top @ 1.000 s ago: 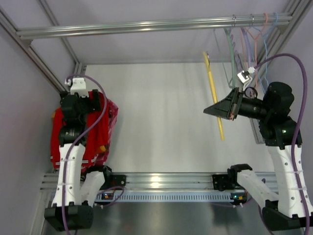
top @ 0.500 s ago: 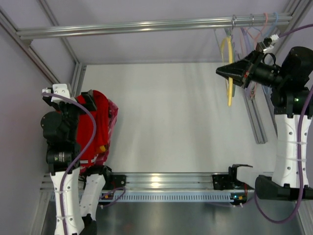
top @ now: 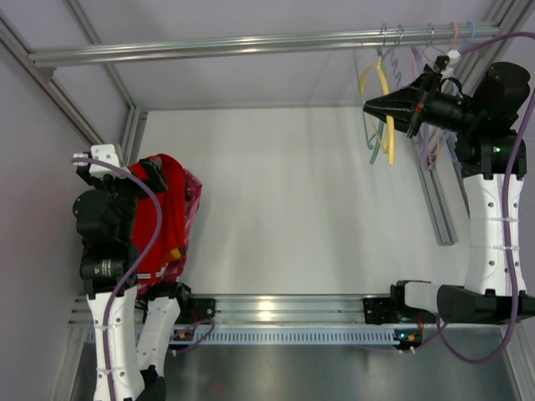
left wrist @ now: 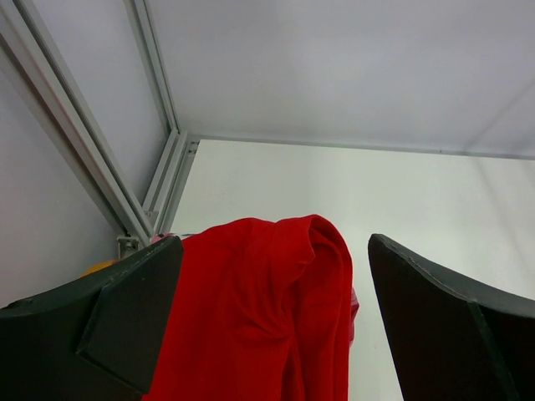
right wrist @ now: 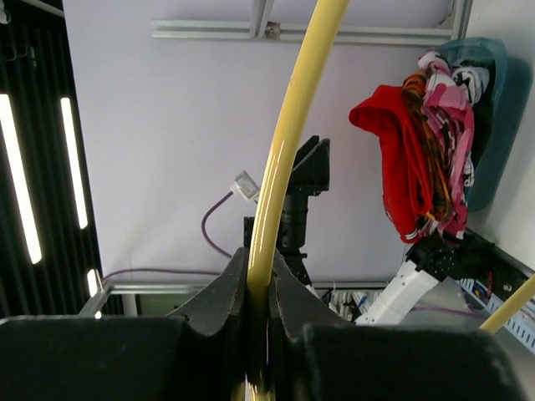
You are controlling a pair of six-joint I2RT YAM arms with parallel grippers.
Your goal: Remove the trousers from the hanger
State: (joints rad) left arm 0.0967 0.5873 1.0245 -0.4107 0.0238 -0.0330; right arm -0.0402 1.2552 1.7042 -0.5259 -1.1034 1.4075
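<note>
The red trousers (top: 165, 209) lie crumpled on a heap of cloth at the left side of the table, off the hanger; in the right wrist view the trousers (right wrist: 393, 159) droop over the heap. My left gripper (top: 121, 173) hovers over them, open. In its wrist view the trousers (left wrist: 267, 317) fill the gap between the spread fingers of the left gripper (left wrist: 274, 251), untouched. My right gripper (top: 369, 107) is raised at the back right, shut on the yellow hanger (top: 388, 117). Its hook reaches up to the rail. Up close, the right gripper (right wrist: 259, 280) pinches the bare hanger (right wrist: 288, 125).
An aluminium rail (top: 251, 43) crosses the back, carrying green (top: 374, 144), lilac, pink and blue hangers (top: 435, 50) by the right gripper. Pink cloth (top: 194, 190) and orange-patterned cloth (right wrist: 418, 109) lie under the trousers in a teal basket (right wrist: 497, 125). Frame posts line both sides.
My right arm has lifted the yellow hanger from mid-table height up to the rail at the back right. The left arm has risen a little over the trousers.
</note>
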